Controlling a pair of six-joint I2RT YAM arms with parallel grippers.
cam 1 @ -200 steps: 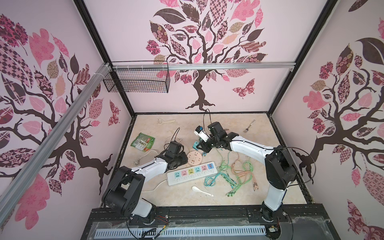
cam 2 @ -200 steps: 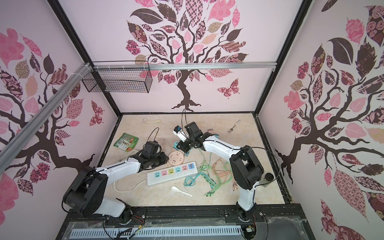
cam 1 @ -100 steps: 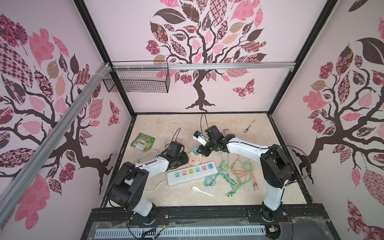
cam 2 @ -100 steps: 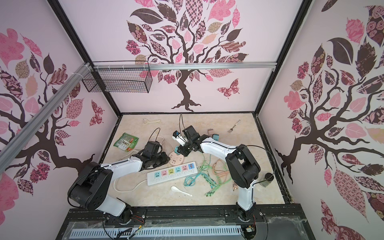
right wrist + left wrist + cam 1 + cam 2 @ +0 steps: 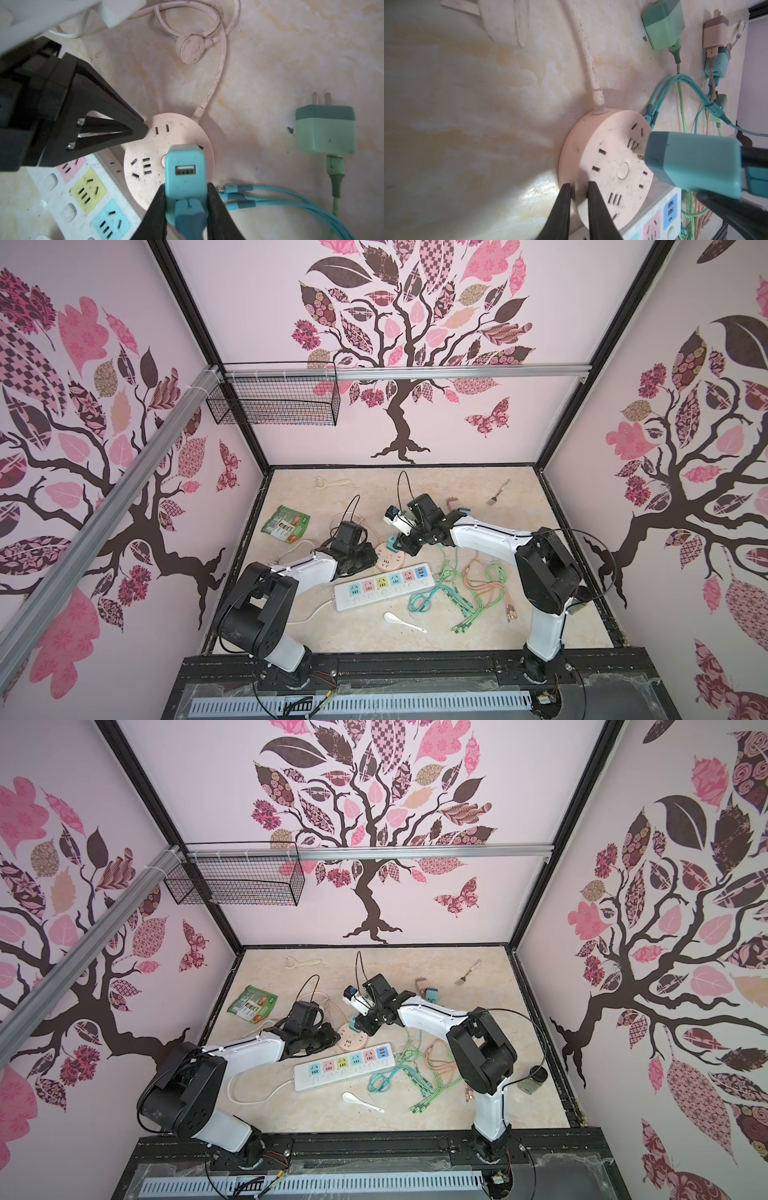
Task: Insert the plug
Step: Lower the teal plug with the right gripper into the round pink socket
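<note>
— Where is the teal plug (image 5: pixel 185 164)?
— Clamped in the jaws of the right pincer (image 5: pixel 186 188), prongs at the face of the round pink socket (image 5: pixel 608 164) just ahead of its tips, one prong partly bare.
— And the left pincer (image 5: pixel 578 185)?
— Closed on that socket's rim.

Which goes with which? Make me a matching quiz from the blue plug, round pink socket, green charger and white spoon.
1 blue plug
2 round pink socket
3 green charger
4 white spoon

A lying loose, prongs bare
B rim pinched by the left gripper
C alone in front of the long power strip
D held in the right gripper

Pairs: 1-D, 2-B, 3-A, 4-C
</note>
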